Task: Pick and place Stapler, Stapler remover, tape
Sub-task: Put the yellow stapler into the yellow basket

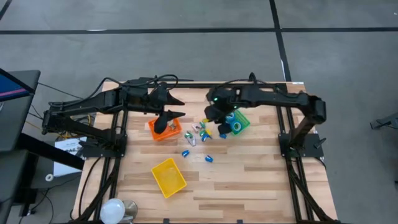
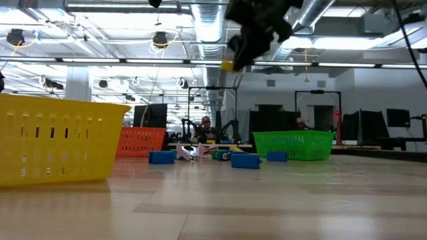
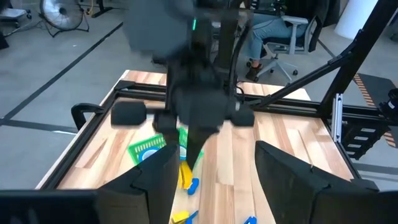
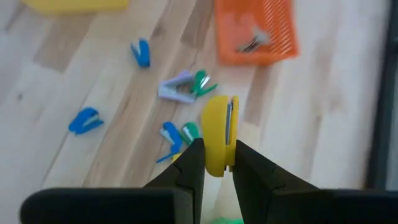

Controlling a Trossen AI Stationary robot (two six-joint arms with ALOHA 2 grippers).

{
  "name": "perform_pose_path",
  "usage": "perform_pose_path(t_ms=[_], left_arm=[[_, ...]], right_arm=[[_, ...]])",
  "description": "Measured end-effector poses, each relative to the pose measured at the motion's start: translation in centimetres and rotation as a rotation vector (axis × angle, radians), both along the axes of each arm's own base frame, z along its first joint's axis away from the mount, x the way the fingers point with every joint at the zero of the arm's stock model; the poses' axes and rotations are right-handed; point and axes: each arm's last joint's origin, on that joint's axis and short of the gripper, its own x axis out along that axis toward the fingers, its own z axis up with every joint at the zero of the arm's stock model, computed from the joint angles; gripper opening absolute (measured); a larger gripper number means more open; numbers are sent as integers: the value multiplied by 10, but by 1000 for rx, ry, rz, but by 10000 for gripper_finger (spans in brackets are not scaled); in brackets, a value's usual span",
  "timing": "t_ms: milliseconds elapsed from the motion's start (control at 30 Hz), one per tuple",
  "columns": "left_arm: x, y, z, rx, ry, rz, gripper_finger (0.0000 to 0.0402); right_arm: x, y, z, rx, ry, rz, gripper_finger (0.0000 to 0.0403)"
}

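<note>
My right gripper [image 4: 214, 163] is up in the air, shut on a small yellow stapler [image 4: 218, 127], also seen high in the low view [image 2: 227, 65]. It hangs over the table's middle, beside the green bin [image 1: 242, 119] that holds blue tape rolls [image 1: 236, 127]. Below it, several small blue, green and lilac staplers [image 4: 180, 87] lie loose on the wood. My left gripper [image 3: 214, 186] stands open above the orange bin [image 1: 163, 132]. A small grey metal piece [image 4: 252, 42], perhaps the stapler remover, lies in that bin. My right gripper pinches the yellow stapler across its top arm and base, at its near end [image 4: 214, 167], between both fingers. The fingers slant down from above. The stapler reaches out past the fingertips, in line with them, and is lifted well clear of the table.
A yellow bin [image 1: 168, 176] stands toward the near left of the table and fills the left of the low view [image 2: 57, 137]. More loose staplers [image 1: 186, 152] lie between it and the middle. A person sits in the room beyond the table.
</note>
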Motion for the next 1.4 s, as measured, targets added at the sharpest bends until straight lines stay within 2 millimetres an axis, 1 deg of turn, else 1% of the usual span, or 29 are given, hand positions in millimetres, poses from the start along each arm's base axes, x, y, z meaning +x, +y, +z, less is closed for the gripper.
perform_pose_path(t_ms=[200,300,433,533,633,733,933,1067,1200,1333,1400], left_arm=[[0,0,1,12,-11,4,199],[1,0,2,13,-18,5,199],[2,1,4,18,-49,5,199],[5,1,2,45,-35,5,199],[10,1,0,103,-26,13,199],[18,3,-7,134,6,27,205],[37,6,-24,156,76,56,246],[49,8,-34,155,98,53,269],[60,9,-44,154,120,50,275],[66,9,-49,188,143,28,274],[66,9,-50,205,144,20,274]], right_arm=[[-23,2,41,-12,-144,-61,62],[-35,4,57,-45,-199,-84,62],[-46,7,72,-95,-254,-119,62],[-51,8,78,-88,-280,-144,62],[-52,8,79,-74,-282,-161,62],[-51,8,78,-60,-278,-175,62],[-46,13,74,-53,-269,-158,62],[-41,16,68,-36,-244,-155,62],[-38,20,66,-29,-242,-142,62],[-32,20,65,-26,-268,-139,62],[-32,20,61,-19,-238,-145,62]])
